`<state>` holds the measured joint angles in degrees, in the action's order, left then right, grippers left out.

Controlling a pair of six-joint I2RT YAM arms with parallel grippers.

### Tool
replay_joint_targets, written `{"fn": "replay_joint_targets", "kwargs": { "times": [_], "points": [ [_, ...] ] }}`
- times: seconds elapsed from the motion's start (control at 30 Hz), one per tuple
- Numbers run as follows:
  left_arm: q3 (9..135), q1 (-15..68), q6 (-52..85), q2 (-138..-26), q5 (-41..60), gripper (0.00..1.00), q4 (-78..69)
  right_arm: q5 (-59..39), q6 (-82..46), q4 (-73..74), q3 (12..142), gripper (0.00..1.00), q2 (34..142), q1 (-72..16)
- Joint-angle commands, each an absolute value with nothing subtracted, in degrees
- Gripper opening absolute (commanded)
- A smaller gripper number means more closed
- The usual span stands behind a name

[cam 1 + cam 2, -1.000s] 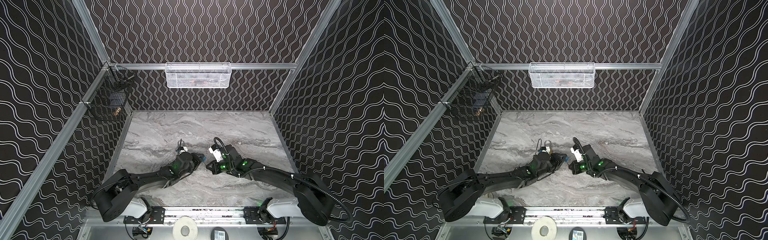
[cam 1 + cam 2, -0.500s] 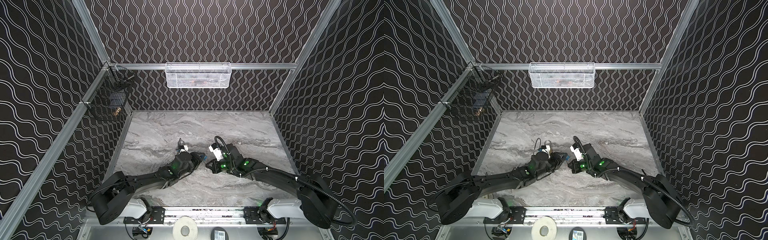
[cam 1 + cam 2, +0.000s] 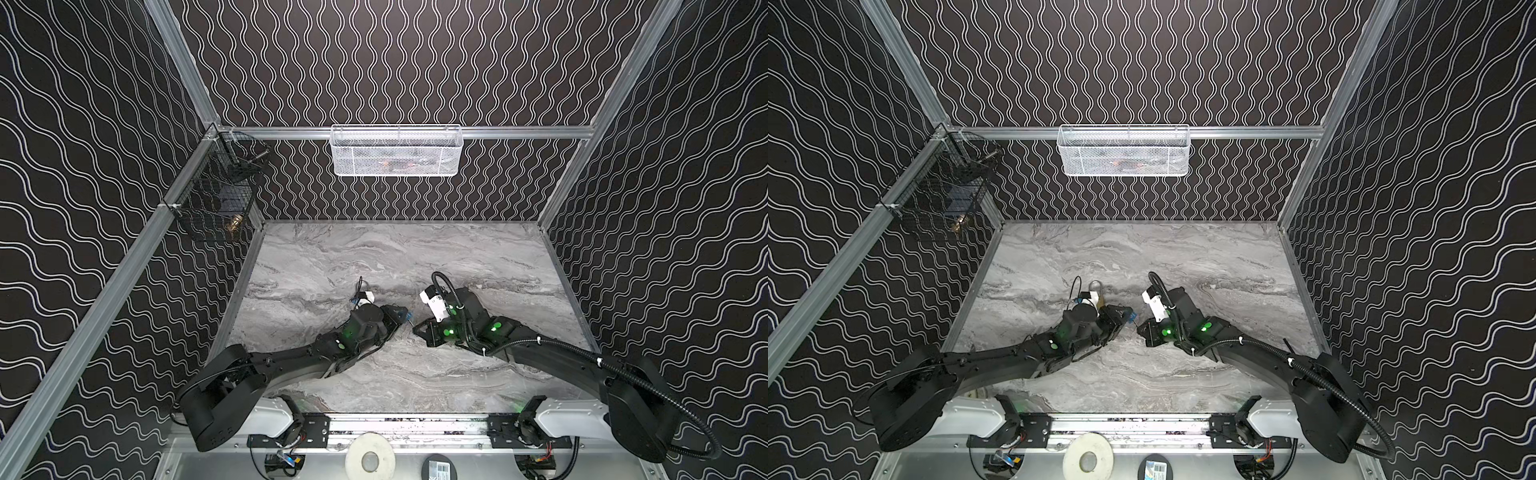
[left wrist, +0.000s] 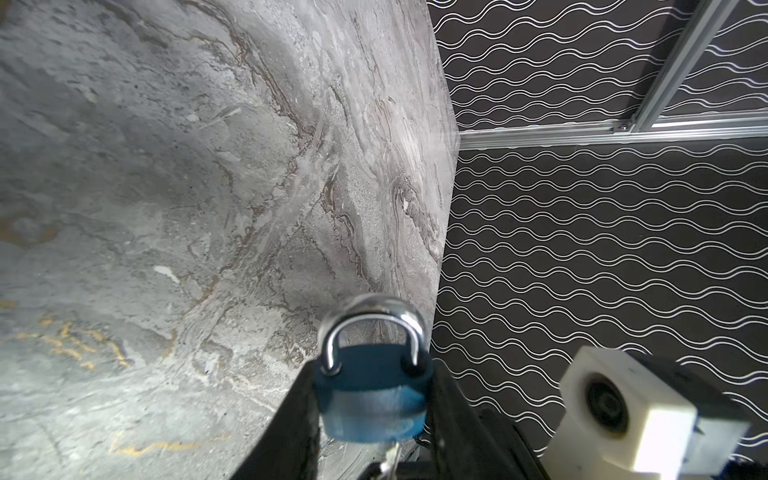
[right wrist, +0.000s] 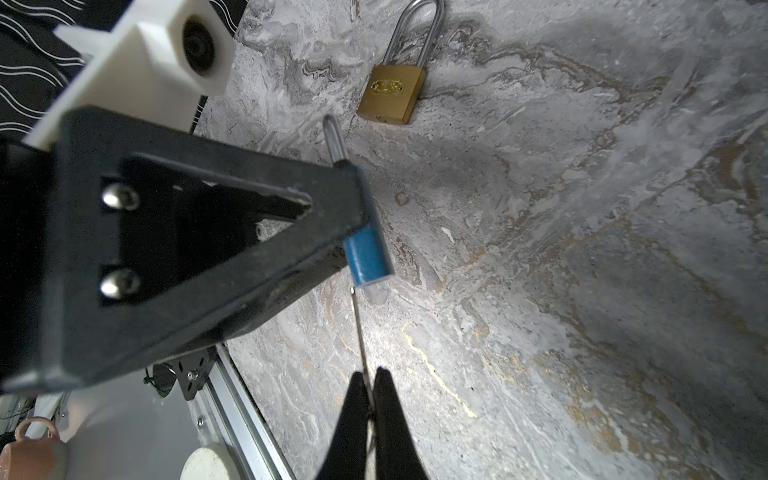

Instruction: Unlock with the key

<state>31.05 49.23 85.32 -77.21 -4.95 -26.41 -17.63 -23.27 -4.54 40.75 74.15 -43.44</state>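
A blue padlock (image 4: 372, 399) with a steel shackle (image 4: 374, 328) is clamped between the fingers of my left gripper (image 4: 372, 415), just above the marble table. In both top views it shows as a blue spot (image 3: 406, 316) (image 3: 1130, 318) at the left gripper's tip (image 3: 400, 313). My right gripper (image 5: 369, 384) is shut on a thin silver key (image 5: 360, 332). The key's blade runs up to the underside of the blue padlock (image 5: 368, 253). I cannot tell how deep the blade sits. The two grippers face each other at the table's middle, with the right gripper (image 3: 419, 330) close to the left one.
A brass padlock (image 5: 392, 93) lies flat on the table behind the left gripper, also seen in a top view (image 3: 1098, 297). A white mesh basket (image 3: 395, 151) hangs on the back wall and a black wire basket (image 3: 216, 195) on the left wall. A tape roll (image 3: 370, 455) sits at the front rail.
The rear links of both arms have shifted slightly. The grippers, the blue padlock and the key stay together at the same spot.
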Motion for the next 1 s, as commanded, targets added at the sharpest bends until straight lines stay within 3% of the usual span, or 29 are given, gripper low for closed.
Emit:
{"fn": "replay_joint_targets", "kwargs": {
  "times": [0.0,0.97],
  "points": [
    [31.2,49.2,84.9,-77.0,-4.9,0.21,-29.1,-17.1,-22.7,-4.6,41.2,0.00,74.9,-43.5],
    [31.1,49.1,84.7,-77.6,-3.9,0.22,-30.5,-17.7,-22.6,-4.4,43.3,0.00,76.9,-43.3]
  ]
}}
